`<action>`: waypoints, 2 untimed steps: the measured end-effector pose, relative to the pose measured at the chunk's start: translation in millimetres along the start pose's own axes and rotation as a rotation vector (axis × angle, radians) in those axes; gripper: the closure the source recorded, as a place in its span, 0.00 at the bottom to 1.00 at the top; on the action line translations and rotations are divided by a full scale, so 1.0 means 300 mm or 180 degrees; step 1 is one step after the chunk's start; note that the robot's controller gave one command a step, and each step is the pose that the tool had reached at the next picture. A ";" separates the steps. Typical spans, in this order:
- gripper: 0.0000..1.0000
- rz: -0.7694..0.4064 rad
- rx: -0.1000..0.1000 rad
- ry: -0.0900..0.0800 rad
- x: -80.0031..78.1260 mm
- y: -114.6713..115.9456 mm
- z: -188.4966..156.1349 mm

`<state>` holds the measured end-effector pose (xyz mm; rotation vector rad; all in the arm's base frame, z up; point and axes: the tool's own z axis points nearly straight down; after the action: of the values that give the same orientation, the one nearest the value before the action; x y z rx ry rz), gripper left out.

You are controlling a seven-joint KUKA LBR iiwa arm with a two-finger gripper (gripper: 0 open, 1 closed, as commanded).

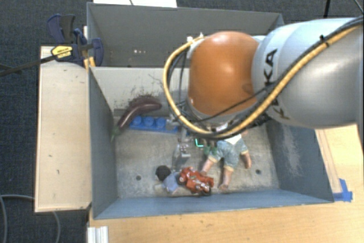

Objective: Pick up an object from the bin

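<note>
My gripper [183, 152] reaches down below the orange wrist cover into the front middle of the bin. Just under it lie a small red toy [197, 180], a black round piece [163, 171] and a pale blue-grey piece [170, 182], close to the front wall. Right of the gripper lies a doll [228, 157] in grey-green clothes, its bare legs pointing toward the front. Nothing can be seen held by the gripper.
A blue toy brick [147, 123] lies at the back left of the bin floor, with a dark maroon curved thing [140, 106] leaning over it. The arm and its orange cover hide the bin's middle and right back.
</note>
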<state>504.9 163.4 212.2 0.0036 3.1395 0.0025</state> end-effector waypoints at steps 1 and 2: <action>0.00 -0.0049 -0.0008 -0.0026 0.007 -0.039 0.136; 0.00 -0.0086 -0.0001 0.0000 0.069 -0.199 0.289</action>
<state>484.3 104.0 125.4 -0.0389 3.1393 0.0029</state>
